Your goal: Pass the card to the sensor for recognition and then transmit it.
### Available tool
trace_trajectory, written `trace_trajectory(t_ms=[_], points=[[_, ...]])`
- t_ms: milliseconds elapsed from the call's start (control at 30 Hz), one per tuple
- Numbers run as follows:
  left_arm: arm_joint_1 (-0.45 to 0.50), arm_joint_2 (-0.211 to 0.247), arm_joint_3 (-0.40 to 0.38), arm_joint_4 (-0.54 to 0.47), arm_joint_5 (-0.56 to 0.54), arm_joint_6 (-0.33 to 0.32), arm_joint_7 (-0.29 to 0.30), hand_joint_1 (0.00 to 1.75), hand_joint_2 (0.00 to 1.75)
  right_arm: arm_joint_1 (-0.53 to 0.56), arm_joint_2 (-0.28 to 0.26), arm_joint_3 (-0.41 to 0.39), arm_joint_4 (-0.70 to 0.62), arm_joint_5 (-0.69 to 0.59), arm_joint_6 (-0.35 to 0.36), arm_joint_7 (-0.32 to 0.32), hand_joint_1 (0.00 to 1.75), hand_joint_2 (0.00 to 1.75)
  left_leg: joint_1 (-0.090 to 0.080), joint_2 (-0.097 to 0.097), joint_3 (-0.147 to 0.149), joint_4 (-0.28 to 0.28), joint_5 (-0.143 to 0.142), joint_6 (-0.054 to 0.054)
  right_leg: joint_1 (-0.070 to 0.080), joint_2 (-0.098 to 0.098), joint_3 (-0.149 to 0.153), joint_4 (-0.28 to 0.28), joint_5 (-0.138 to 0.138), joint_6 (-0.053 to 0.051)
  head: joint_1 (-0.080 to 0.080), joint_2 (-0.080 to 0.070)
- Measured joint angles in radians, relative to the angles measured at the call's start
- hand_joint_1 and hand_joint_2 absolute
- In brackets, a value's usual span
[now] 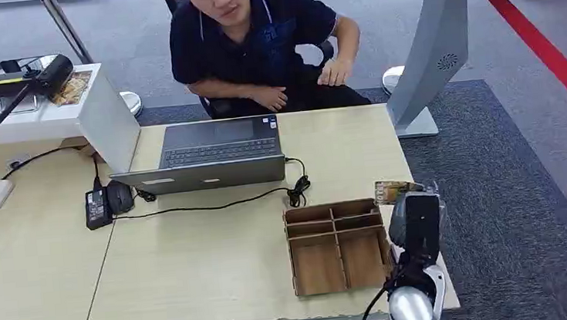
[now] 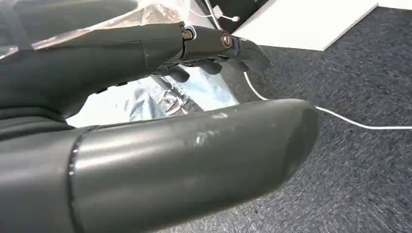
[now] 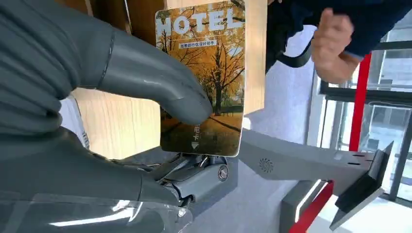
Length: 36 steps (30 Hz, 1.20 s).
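Here, in the head view, the right hand (image 1: pixel 414 222) rises at the lower right of the frame, right at the table's (image 1: pixel 198 276) right edge, with grey carpet (image 1: pixel 518 224) open beyond it. It holds the card (image 1: pixel 393 191) up just above the wooden divided tray (image 1: pixel 338 246), near the tray's upper right corner. The base of a grey kiosk stand (image 1: pixel 430 54) sits further up the frame at the table's far right corner. A seated person (image 1: pixel 254 39) faces the robot behind an open laptop (image 1: pixel 214 152) at centre top.

The right wrist view brings the card (image 3: pixel 203 80) close: the word HOTEL and an autumn tree scene show on its face, with the thick thumb (image 3: pixel 160 85) pressed on the front and darker fingers (image 3: pixel 194 177) behind its lower edge, so the hand is clamped on it. The person's hand (image 3: pixel 335 46) appears at upper right.

The left wrist view shows the left hand (image 2: pixel 160 111) over the carpet, fingers (image 2: pixel 228 46) stretched out apart from the thumb, holding nothing, with a white cable (image 2: pixel 350 121) below.
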Motion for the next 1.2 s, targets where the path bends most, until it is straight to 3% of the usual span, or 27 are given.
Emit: trace_trajectory(t_ms=[267,1000,1200], points=[[0.000,-0.001,0.007,0.000,-0.013,0.000,0.002,0.00,0.00,0.031,0.000,-0.052,-0.005,0.198,-0.002,0.018,1.75,1.75,0.000,0.000,0.000,0.000,0.000,0.000,0.000,0.000,0.000,0.000,0.000,0.000,0.000,0.000],[0.001,-0.005,0.047,0.000,-0.048,0.000,0.006,0.00,0.00,0.091,0.008,-0.265,-0.029,0.510,-0.002,0.029,1.75,1.75,0.000,0.000,0.000,0.000,0.000,0.000,0.000,0.000,0.000,0.000,0.000,0.000,0.000,0.000],[0.001,-0.007,0.049,0.000,-0.055,0.000,0.005,0.00,0.00,0.103,0.008,-0.300,-0.029,0.630,-0.002,0.074,1.75,1.75,0.000,0.000,0.000,0.000,0.000,0.000,0.000,0.000,0.000,0.000,0.000,0.000,0.000,0.000]])
